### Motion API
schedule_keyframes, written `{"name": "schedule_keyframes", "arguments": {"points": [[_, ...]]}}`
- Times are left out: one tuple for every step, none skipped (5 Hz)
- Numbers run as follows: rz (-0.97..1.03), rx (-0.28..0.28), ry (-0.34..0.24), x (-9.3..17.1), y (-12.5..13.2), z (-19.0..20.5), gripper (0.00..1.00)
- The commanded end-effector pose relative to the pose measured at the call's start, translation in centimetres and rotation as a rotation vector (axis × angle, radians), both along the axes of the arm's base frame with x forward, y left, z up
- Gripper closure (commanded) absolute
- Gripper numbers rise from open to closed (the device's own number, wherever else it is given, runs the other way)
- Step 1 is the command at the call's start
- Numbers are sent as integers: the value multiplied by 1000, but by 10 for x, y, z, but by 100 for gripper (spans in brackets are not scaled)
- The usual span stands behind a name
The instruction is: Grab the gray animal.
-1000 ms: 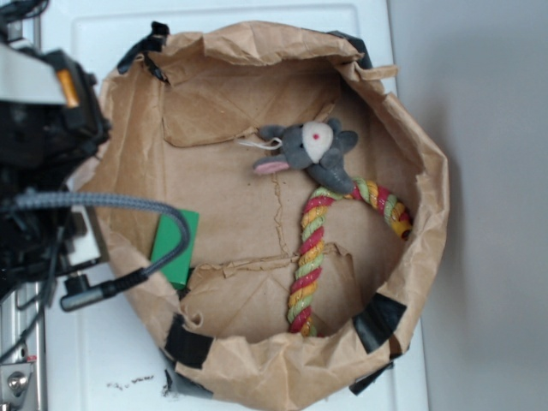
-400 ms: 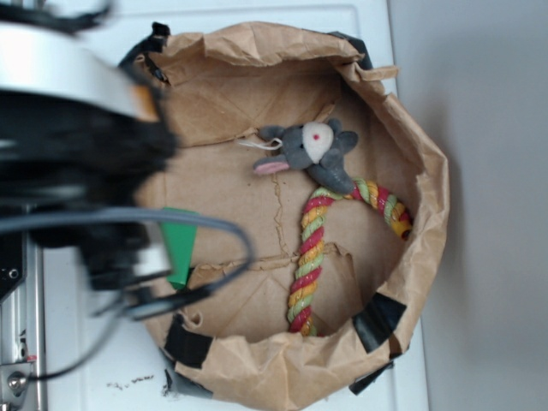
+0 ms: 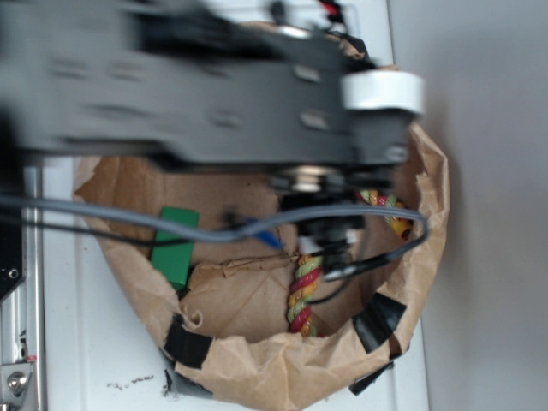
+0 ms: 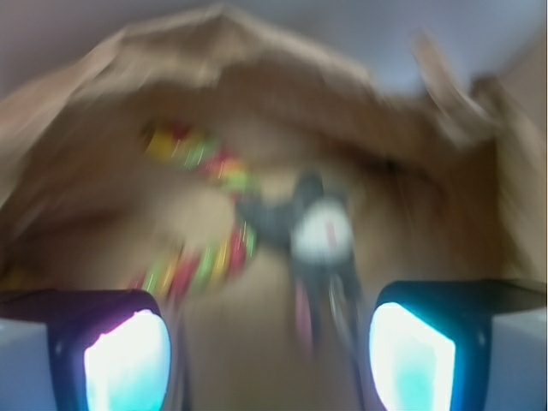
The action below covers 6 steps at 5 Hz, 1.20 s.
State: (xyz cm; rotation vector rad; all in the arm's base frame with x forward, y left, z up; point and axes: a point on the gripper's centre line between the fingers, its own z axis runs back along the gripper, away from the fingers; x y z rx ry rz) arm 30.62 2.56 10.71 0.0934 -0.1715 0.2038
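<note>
Gray animal [image 4: 312, 231] lay on the paper bag [image 4: 214, 103] floor beside the rope [image 4: 205, 257], long axis roughly vertical in blurred wrist view; tool [image 4: 270, 347] fingers spread wide, empty

Open gap between the end effector [image 4: 270, 351] fingers [image 4: 128, 360], animal [image 4: 318, 229] ahead with nothing between (blurred). Rope [image 4: 201, 257] touching its left side; bag [image 4: 111, 77] walls crowding round on every side.

Dark-gray animal [image 4: 312, 227]; red-yellow-green rope [image 3: 301, 291]; brown bag [image 3: 257, 364].
</note>
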Motion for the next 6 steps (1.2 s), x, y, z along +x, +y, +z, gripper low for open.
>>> {"name": "schedule_keyframes", "arguments": {"points": [[-244, 81, -43, 22, 1, -73, 0], [-259, 110, -20, 18, -1, -93, 100], [-250, 81, -34, 16, -2, -83, 100], [-232, -31, -69, 12, -6, -36, 100], [-229, -150, -101, 3, -2, 14, 100], [-249, -220, -100, -10, 5, 64, 100]]}}
